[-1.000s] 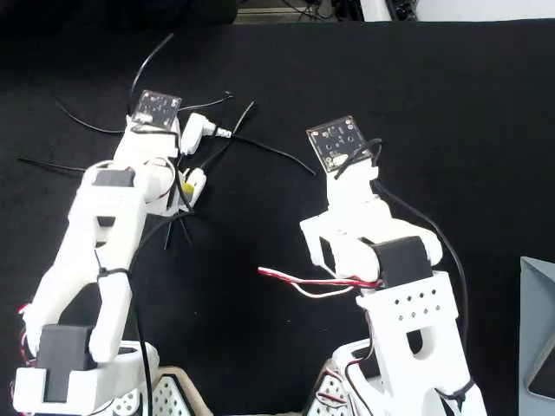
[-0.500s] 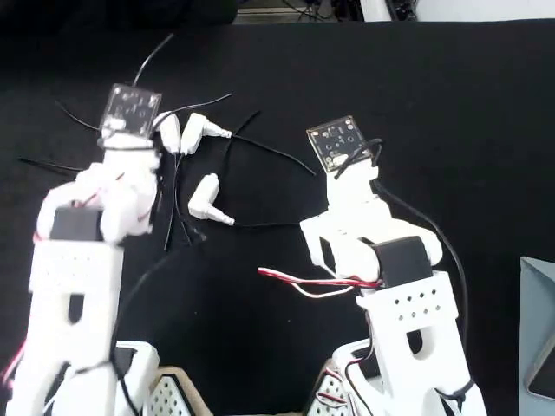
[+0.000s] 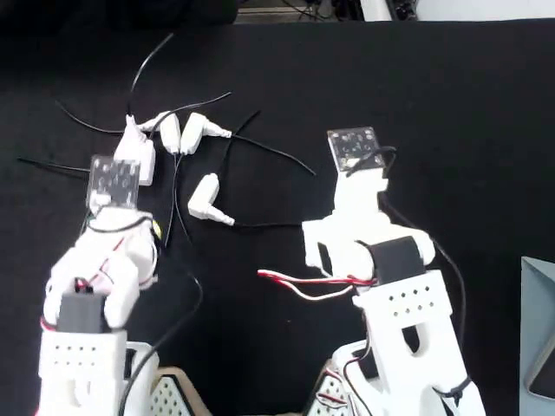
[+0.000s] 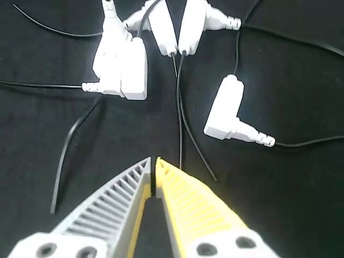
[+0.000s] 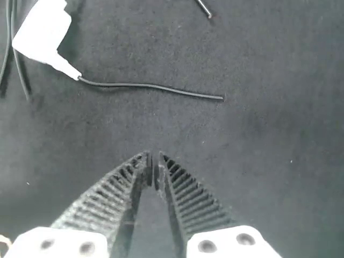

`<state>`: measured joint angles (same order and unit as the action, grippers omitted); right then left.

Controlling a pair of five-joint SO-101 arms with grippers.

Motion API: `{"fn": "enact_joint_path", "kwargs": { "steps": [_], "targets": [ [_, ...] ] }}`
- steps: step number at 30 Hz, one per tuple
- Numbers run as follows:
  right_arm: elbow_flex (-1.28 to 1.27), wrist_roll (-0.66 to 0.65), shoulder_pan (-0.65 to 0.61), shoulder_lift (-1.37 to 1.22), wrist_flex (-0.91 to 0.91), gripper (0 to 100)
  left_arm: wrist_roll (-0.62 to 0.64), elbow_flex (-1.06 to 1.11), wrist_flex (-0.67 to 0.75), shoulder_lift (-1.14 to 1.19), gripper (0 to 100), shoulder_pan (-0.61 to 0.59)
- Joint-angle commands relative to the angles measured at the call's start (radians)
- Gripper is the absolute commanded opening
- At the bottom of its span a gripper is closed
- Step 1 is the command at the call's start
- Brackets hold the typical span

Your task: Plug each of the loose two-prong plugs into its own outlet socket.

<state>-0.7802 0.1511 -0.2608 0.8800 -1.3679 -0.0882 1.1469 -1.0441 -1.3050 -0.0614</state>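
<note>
Black cloth (image 3: 486,130) carries the white parts: all the plug-and-socket pairs look mated and lie ahead of my left gripper (image 4: 153,174). That gripper and my right gripper (image 5: 155,169) are both closed on nothing. I judge the plugging done.

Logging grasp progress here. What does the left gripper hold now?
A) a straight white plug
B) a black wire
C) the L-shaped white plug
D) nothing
D: the left gripper is shut on nothing, and the L-shaped white plug lies apart from it on the table.
</note>
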Motion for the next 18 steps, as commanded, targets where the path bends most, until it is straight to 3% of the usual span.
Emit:
{"fn": "enact_joint_path", "kwargs": {
  "steps": [1, 8, 18],
  "targets": [
    [0.001, 0.028, 0.012, 0.018, 0.012, 1.2, 0.041, 0.137, 0.055, -0.183, 3, 0.001],
    [-0.085, 0.077, 0.014, 0.226, 0.034, 1.1, 0.06, 0.269, 0.052, -0.376, 3, 0.001],
    [-0.446, 0.025, 0.078, 0.486, 0.298, 1.1, 0.06, 0.366, 0.054, -0.511, 3, -0.007]
  ]
}}
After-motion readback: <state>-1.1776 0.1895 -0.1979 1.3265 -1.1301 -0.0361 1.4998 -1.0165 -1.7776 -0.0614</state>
